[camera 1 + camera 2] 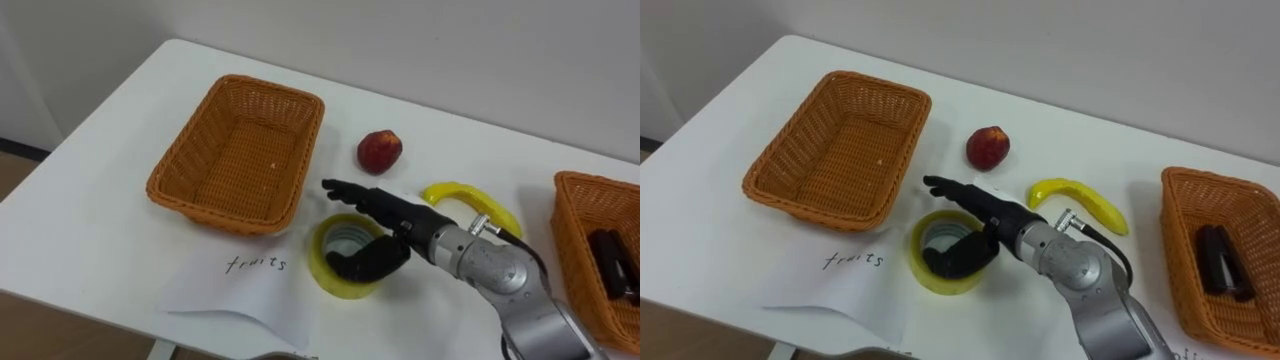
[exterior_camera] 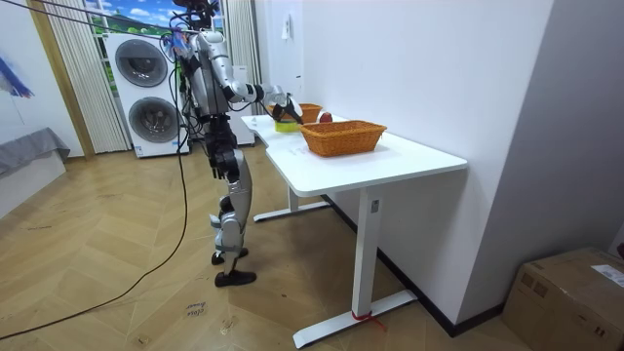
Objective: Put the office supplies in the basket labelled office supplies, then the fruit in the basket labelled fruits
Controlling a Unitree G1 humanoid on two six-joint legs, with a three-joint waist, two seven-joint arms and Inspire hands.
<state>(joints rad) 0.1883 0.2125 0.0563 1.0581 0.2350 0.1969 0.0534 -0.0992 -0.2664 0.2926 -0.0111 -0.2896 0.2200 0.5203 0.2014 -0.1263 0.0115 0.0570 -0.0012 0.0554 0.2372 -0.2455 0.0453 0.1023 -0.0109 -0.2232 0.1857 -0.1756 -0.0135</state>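
Wicker baskets: the left basket sits near the far-left corner of the table and is empty. The right basket stands at the right edge and holds two dark oblong things that I cannot identify.
Done: judging by that load, some office supplies are sorted, but no fruit is in its basket.
Left to do: the red fruit, the banana and the tape all lie loose on the table.
Red fruit: toward the far edge, just right of the left basket and apart from it.
Banana: mid-table, between the red fruit and the right basket, partly hidden by the forearm.
Tape: a yellow roll lying flat toward the near edge, near the left basket's near-right corner and beside the paper.
Paper: a handwritten sheet at the near edge, in front of the left basket.
Right hand: it reaches in from the lower right and hovers over the tape.
Hand state: the fingers are stretched straight past the roll's far rim and the thumb hangs into its hole. Nothing is clasped, so I read it as unclosed.
Tape against hand: directly beneath the palm; whether the thumb touches the roll I cannot tell.
Step in hand: probably taking the tape, bound for the right basket.
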